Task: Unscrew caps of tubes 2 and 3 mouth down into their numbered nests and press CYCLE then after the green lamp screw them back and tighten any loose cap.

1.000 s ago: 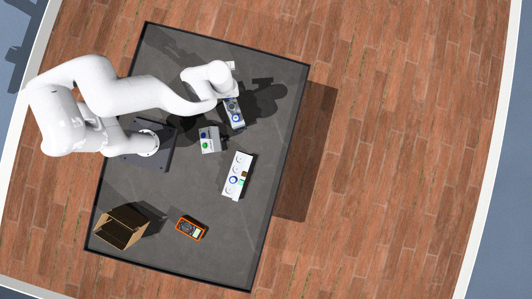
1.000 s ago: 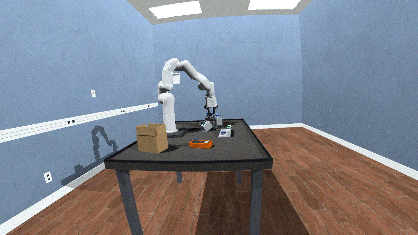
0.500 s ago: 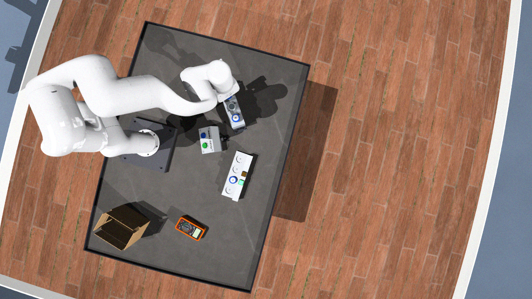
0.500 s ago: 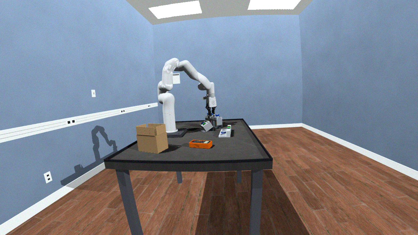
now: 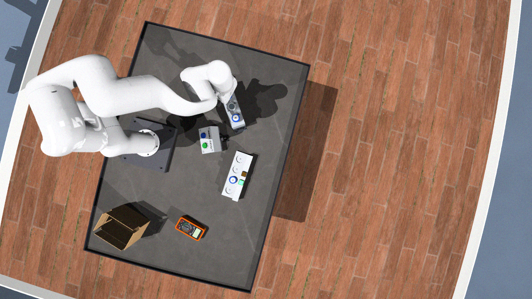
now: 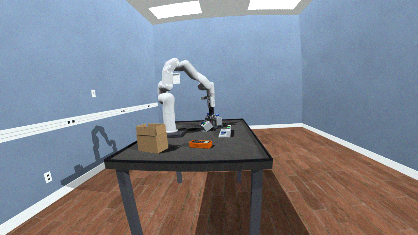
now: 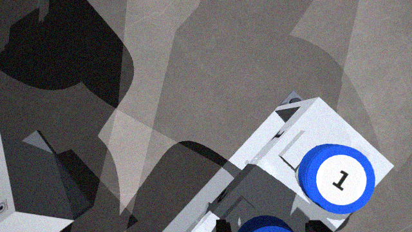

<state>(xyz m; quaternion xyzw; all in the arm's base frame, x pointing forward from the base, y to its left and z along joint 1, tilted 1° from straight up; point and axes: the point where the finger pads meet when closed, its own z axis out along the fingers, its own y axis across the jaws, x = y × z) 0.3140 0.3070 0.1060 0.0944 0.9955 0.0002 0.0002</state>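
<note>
Red-brown plank floor (image 5: 372,148) (image 6: 350,163); dark tabletop (image 5: 159,193) (image 6: 239,151), bearing an open carton (image 5: 137,234) (image 6: 152,141) and an orange multimeter (image 5: 190,228) (image 6: 200,144), both apart from the work.

Decapping station (image 5: 240,124) (image 6: 218,122) (image 7: 322,116): cap 1 (image 7: 341,178) and cap 4 (image 5: 235,117) (image 6: 217,115) on their tubes; cap 2 (image 5: 231,96) (image 7: 270,229) at tube 2, seating unproven; tube 3 (image 5: 231,106) uncapped.

Cap tray (image 5: 246,160) (image 6: 228,133): cap 3 (image 5: 233,179) (image 6: 223,132) in nest 3; green lamp (image 5: 241,182) (image 6: 228,127) lit, amber lamp (image 5: 243,173) dark.

Step in hand, by judgement: third, recapping, tube 2 under way. Next move: close on cap 2 and turn clockwise until it stops; then fetch cap 3. Tightness checks and READY (image 5: 205,145) follow.

Gripper (image 5: 227,94) (image 6: 210,114) (image 7: 267,225): partly open, fingertips either side of cap 2, apparently released, grasping nothing. Any light touch lies beyond the wrist view's lower edge; cannot tell.
</note>
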